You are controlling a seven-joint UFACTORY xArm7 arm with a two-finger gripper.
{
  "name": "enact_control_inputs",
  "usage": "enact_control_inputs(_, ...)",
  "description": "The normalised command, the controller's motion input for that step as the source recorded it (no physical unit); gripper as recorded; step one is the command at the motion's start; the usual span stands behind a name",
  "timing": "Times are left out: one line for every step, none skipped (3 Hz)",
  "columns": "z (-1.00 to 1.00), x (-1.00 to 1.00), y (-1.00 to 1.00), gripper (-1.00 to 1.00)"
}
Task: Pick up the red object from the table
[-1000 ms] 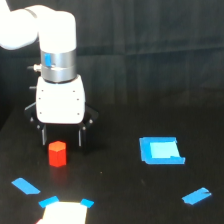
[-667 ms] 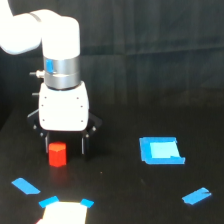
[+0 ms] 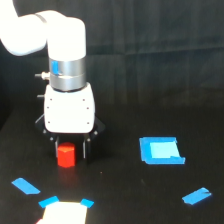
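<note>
Lowered since a second ago, the end effector (image 3: pixel 67 149) now straddles the red object (image 3: pixel 65 155).
Its dark fingers stand spread on either side of the block, which rests on the black surface (image 3: pixel 125 200), left of the blue square patch (image 3: pixel 161 150).

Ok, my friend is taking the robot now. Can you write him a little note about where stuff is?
Gripper: down low over the red object, dark fingers on either side of it. Whether the fingers touch it yet cannot be told.
Red object: sitting on the table, not lifted.
Nearby: blue square patch to the exterior view's right, blue tape pieces in front.
Done: lined up over the block.
Left: close, then lift.
</note>
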Motion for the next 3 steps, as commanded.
enact_control_inputs(-0.34,0.09,0.04,-1.00)
enact_control_inputs(0.04,0.40,0.02,-1.00)
enact_control_inputs(0.77,-0.22,0.34,-0.96)
